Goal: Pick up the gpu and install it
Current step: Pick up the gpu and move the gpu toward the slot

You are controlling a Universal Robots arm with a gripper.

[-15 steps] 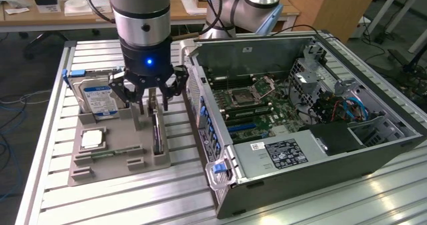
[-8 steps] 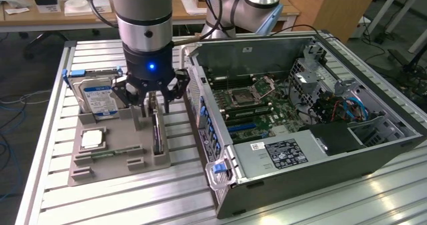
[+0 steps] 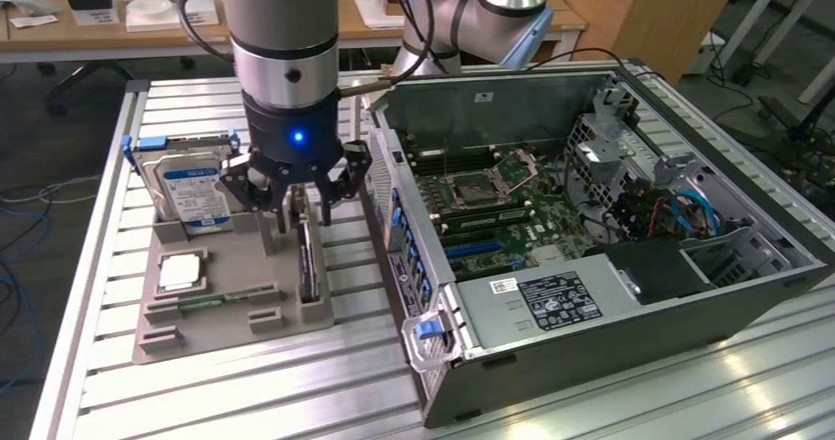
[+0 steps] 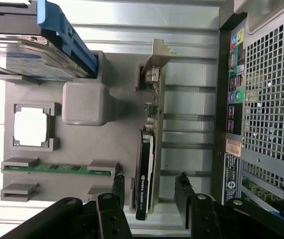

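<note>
Hovering over a grey moulded parts tray point(image 3: 222, 298) on a slatted aluminium surface point(image 3: 196, 391), the robot arm's black claw point(image 3: 297, 220) stood wide open and held nothing. The gpu point(image 3: 309, 264), a thin dark circuit card with a silver bracket at one end, stood on its edge in a slot of the tray. In the wrist view, the gpu point(image 4: 143, 174) lay between the two fingers of the claw point(image 4: 149, 183), with a gap on either side.

A silver hard drive with a blue-and-white label point(image 3: 190, 186) stood in the same tray, apart from the card. An open grey computer case point(image 3: 588, 215) lay just beside the tray.

The step in hand looked like the grasp. Doing it well probably meant keeping the card centred, lowering squarely, and closing evenly on its flat faces without tipping it in the slot.
</note>
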